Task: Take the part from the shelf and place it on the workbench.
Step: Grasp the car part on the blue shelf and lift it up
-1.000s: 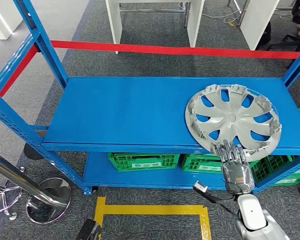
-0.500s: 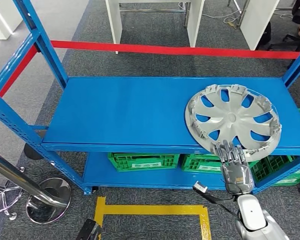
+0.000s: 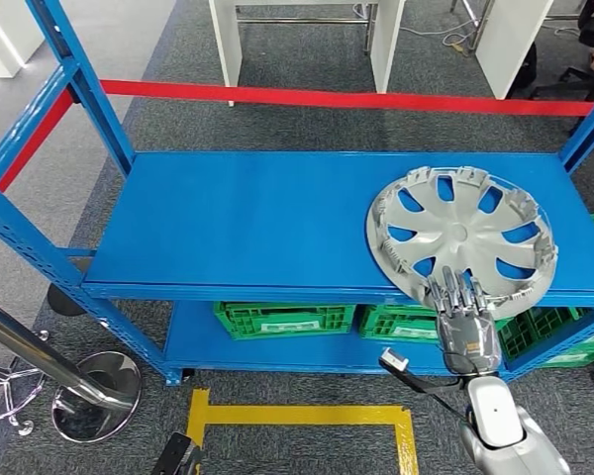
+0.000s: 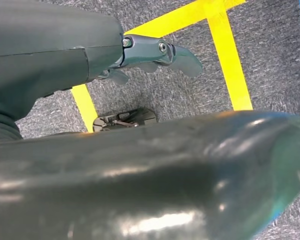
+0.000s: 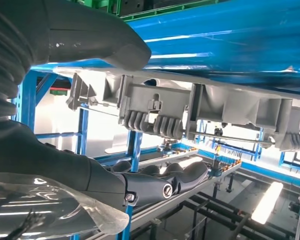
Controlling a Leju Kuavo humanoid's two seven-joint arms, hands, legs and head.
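Item: silver wheel cover (image 3: 462,237), lying flat on the blue shelf (image 3: 279,223), at the 3 o'clock end, its near rim overhanging the front edge.
Right hand (image 3: 462,322): at the cover's 6 o'clock rim, fingers (image 3: 452,289) extended and slightly apart over the rim; thumb apparently beneath it, contact unclear.
Left hand (image 4: 156,50): hanging over yellow floor tape (image 4: 231,60); fingers straight, holding nothing.
Below: green crates (image 3: 283,319) on the lower shelf.
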